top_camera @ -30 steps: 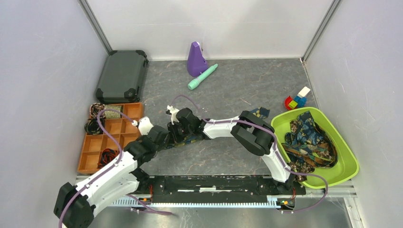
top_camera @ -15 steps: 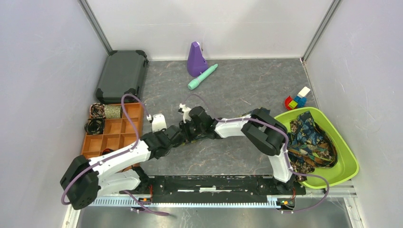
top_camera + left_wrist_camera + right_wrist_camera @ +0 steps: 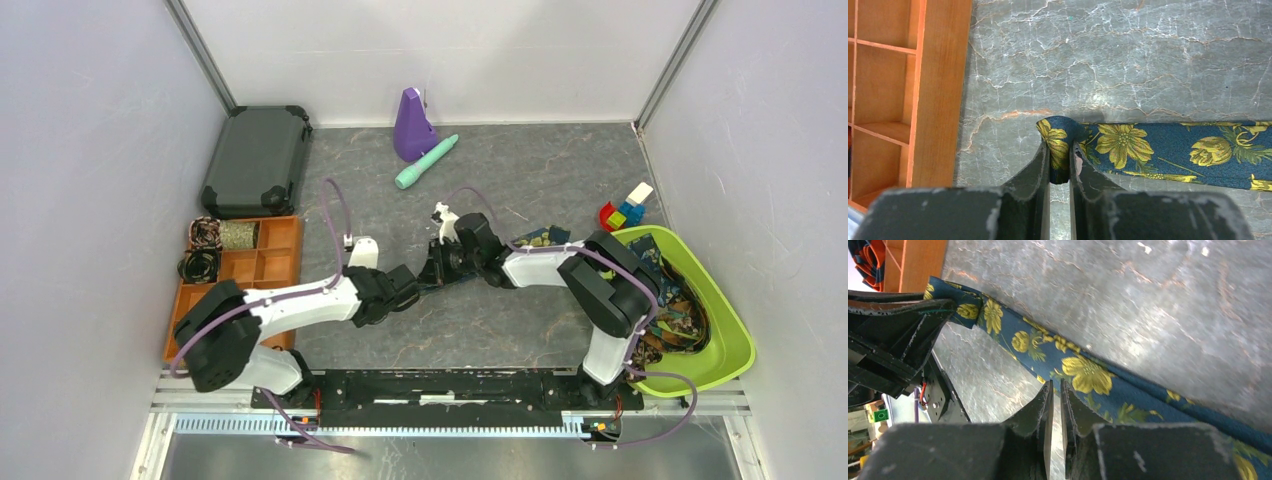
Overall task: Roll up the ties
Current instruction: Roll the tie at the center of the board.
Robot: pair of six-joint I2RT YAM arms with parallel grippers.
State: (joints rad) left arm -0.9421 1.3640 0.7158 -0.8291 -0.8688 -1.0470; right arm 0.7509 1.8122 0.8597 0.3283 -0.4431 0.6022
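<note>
**Left grip on one navy tie (image 3: pixel 1158 150), right gripper empty**

From above, my left gripper (image 3: pixel 425 278) and right gripper (image 3: pixel 440 265) meet mid-table, tips just beside each other. My arms hide most of the tie; a short piece shows by my right forearm. Other ties (image 3: pixel 688 303) lie heaped in the green bin (image 3: pixel 730 352) on the right, and small coils (image 3: pixel 207 232) sit in the far compartments of the orange tray (image 3: pixel 272 262) on the left.

At my left wrist, my fingers (image 3: pixel 1033 170) are clamped on the tie's folded end. The rest runs off to the right over the grey table (image 3: pixel 1098 60), with the tray's wall near on the left.

At my right wrist, my fingers (image 3: pixel 1035 407) stand almost together, empty, just over the tie's near edge partway along. From there it stretches straight to my left gripper, which holds its end at upper left.
</note>
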